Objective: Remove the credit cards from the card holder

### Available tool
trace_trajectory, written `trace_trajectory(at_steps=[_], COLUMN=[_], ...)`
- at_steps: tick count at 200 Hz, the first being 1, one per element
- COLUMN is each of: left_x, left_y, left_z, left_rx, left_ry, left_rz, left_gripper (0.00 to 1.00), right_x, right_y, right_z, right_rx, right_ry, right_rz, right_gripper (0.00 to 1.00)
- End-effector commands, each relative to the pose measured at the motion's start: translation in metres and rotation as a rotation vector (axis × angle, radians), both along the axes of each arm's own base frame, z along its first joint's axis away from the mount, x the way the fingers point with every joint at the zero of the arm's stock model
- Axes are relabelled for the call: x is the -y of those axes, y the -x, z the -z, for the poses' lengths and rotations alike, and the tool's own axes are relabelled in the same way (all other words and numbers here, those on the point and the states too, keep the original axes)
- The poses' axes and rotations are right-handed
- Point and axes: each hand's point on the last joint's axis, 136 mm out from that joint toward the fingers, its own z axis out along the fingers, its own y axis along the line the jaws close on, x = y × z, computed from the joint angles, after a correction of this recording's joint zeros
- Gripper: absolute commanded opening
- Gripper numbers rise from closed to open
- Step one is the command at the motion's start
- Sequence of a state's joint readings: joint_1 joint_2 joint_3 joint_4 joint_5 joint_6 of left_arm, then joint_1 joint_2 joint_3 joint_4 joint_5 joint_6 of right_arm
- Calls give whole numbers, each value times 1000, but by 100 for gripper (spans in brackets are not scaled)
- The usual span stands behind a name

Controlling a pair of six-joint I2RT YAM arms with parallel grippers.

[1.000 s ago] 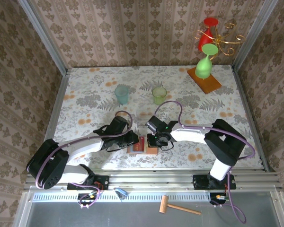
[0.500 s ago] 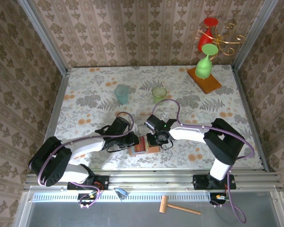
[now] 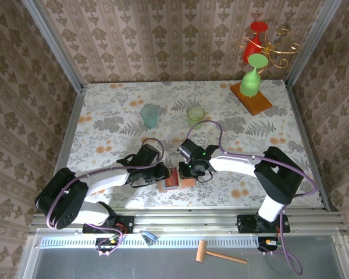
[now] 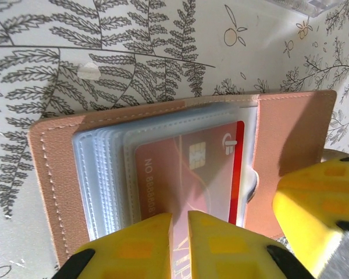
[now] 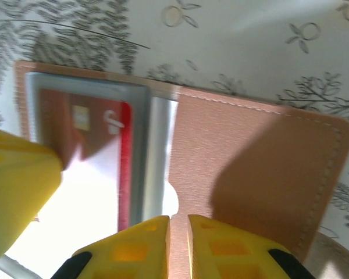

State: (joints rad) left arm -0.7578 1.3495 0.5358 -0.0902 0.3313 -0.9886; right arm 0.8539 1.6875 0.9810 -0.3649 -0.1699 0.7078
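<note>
tan leather card holder [image 3: 176,180] lies open on the floral table [image 3: 267,133] between both arms. left gripper [image 4: 180,220] fingers are slightly open over the red credit card [image 4: 192,168] in its pocket; right gripper [image 5: 178,224] fingers are slightly open over the holder's bare flap.

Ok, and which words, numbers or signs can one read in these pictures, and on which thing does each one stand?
"NO 8888", then digits I cannot tell for sure: on the red card inside the card holder, left wrist view.
White sign beside the chip of that card: a logo, not a readable word.
Gold letters by the left pincer: partly hidden, not readable.
Card print in the right wrist view: too blurred.
</note>
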Motion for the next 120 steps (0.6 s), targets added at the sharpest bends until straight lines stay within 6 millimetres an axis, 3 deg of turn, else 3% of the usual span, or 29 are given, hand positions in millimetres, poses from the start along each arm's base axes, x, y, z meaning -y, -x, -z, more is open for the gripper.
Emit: trace_trajectory(at_steps=[1, 58, 92, 120], left_x=[-9, -7, 0, 3], left_y=[1, -6, -7, -1], left_z=[9, -2, -20, -21], left_rx=[-2, 22, 44, 37], left_ry=[-48, -33, -2, 2], left_rz=[5, 3, 17, 27], left_gripper=[15, 15, 16, 16], right_x=[-15, -33, -33, -31], right_y=[2, 5, 3, 2], right_z=[-14, -17, -16, -13], right_rx=[-26, -145, -160, -184], right_ry=[-103, -250, -289, -304], right_rz=[5, 39, 69, 103], right_gripper=[16, 20, 20, 20])
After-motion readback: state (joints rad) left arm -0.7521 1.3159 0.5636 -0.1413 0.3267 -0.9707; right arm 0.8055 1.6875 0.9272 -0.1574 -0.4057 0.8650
